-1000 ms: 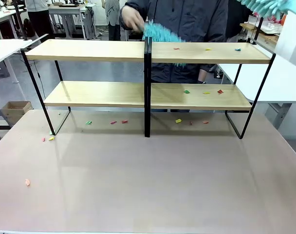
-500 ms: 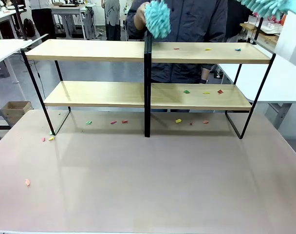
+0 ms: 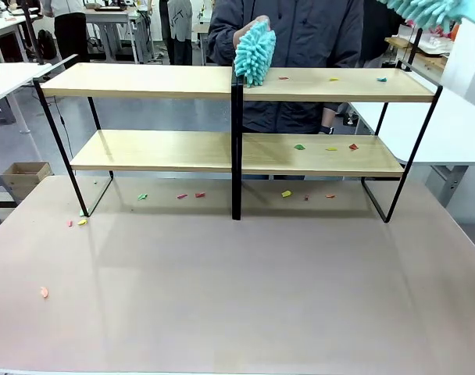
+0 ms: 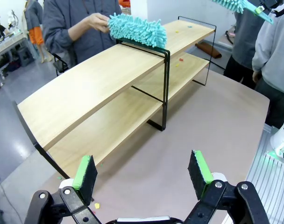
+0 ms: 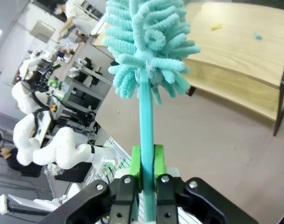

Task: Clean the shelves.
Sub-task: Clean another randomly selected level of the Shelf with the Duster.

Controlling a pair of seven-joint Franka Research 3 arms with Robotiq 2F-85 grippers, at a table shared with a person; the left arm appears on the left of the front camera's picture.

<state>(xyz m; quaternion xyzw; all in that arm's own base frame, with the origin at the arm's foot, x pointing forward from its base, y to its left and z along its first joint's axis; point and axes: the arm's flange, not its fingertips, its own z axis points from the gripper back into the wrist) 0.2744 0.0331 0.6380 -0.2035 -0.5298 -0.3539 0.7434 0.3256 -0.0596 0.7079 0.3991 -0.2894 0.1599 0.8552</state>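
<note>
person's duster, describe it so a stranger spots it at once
Find the shelves, the wide two-tier wooden rack. At its top board's middle, a person's hand holds a fluffy teal duster. The other teal duster is clamped in the right gripper.

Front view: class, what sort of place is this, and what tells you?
Probably a lab or workshop: the shelves stand on a table, with cluttered workbenches behind and a cardboard box on the floor.
</note>
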